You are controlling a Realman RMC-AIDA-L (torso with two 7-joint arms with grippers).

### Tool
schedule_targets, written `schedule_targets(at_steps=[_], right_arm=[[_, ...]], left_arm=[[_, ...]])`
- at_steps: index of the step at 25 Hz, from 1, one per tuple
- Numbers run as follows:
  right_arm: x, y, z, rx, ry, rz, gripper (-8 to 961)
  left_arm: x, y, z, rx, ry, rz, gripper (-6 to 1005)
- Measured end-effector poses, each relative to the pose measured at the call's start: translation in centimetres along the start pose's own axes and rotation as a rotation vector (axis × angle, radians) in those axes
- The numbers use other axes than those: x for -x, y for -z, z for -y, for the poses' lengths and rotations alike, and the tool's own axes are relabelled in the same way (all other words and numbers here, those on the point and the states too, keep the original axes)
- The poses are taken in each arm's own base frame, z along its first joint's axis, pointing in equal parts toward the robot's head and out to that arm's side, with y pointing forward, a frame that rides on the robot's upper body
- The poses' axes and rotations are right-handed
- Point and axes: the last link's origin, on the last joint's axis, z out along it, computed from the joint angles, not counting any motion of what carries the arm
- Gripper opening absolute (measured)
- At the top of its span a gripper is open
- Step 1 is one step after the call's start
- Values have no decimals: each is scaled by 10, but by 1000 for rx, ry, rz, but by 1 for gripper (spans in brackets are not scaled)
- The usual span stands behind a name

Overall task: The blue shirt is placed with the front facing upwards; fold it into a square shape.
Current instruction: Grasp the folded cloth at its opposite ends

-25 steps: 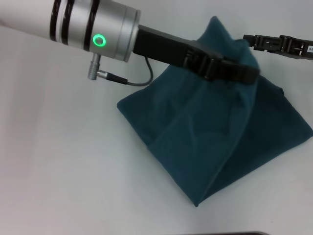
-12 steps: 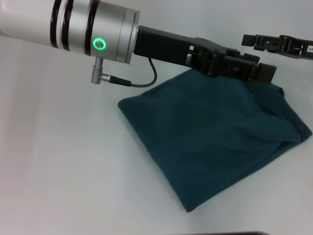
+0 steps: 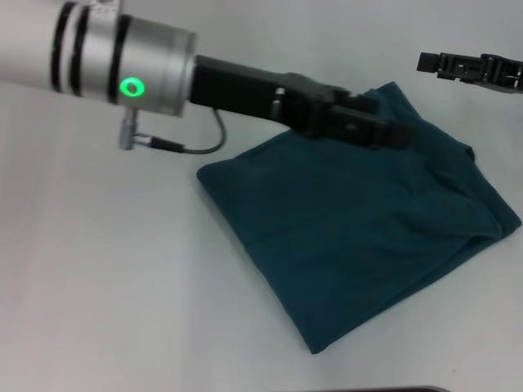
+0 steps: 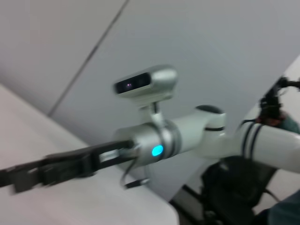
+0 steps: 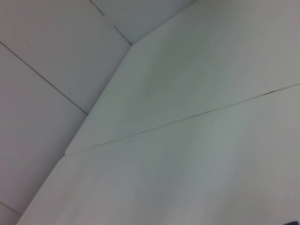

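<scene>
The blue shirt (image 3: 359,237) lies folded flat in a rough square on the white table (image 3: 106,286), plain teal side up; no lettering shows. My left gripper (image 3: 377,122) hovers high over the shirt's far edge, open and holding nothing. My right gripper (image 3: 470,69) hangs in the air at the far right, beyond the shirt and apart from it. It also shows in the left wrist view (image 4: 42,171) as a blurred black bar. Some teal cloth beyond the table (image 4: 287,212) shows in that view.
The left arm's silver wrist with a green ring light (image 3: 129,86) and a grey cable (image 3: 200,145) reaches over the table's far left. My right wrist camera (image 4: 146,83) shows in the left wrist view. The right wrist view shows only the white table top and pale panels.
Two seconds ago my left gripper held a fold of the shirt lifted in a peak. It let go, the cloth dropped flat, and the arm has drawn back to the left.
</scene>
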Motion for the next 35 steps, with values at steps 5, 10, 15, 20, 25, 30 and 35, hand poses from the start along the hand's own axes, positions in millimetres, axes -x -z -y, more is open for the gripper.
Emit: schedule_targets(at_steps=[5, 10, 15, 20, 25, 30, 35], right_arm=[[5, 7, 1, -6, 12, 3, 762], [9, 11, 1, -13, 24, 4, 762], [12, 15, 2, -15, 34, 6, 762], [11, 17, 3, -21, 25, 1, 762], [9, 20, 4, -24, 12, -7, 761], [10, 24, 4, -25, 11, -16, 761], [9, 27, 6, -32, 10, -26, 761]], left_arm=[[20, 26, 9, -77, 68, -17, 907], [45, 51, 23, -170, 158, -52, 923], [72, 70, 32, -242, 245, -41, 923], [92, 86, 37, -282, 322, -53, 923], [108, 92, 45, -317, 430, -59, 922], [116, 87, 52, -359, 518, -44, 922], [117, 84, 55, -368, 578, -54, 922]])
